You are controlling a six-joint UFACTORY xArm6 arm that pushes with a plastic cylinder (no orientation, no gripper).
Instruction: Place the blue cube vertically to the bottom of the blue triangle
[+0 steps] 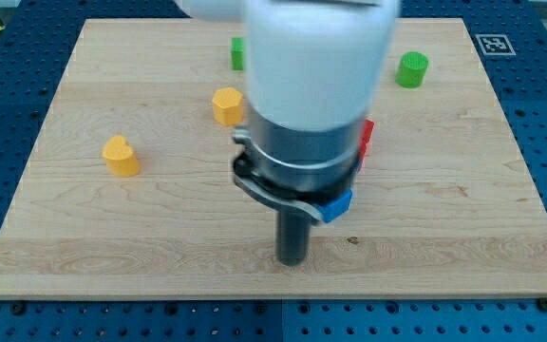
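Observation:
My tip (292, 259) rests on the wooden board (444, 237) near the view's bottom centre. A blue block (338, 204) shows just to the tip's upper right, mostly hidden behind my arm's body; its shape cannot be made out. No other blue block shows; the arm hides the board's middle. A red block (366, 139) peeks out at the arm's right side.
A yellow block (121, 156) lies at the view's left. A yellow hexagonal block (227, 105) sits by the arm's left. A green cylinder (411, 69) lies at the upper right, and a green block (238, 53) at the top is partly hidden by the arm.

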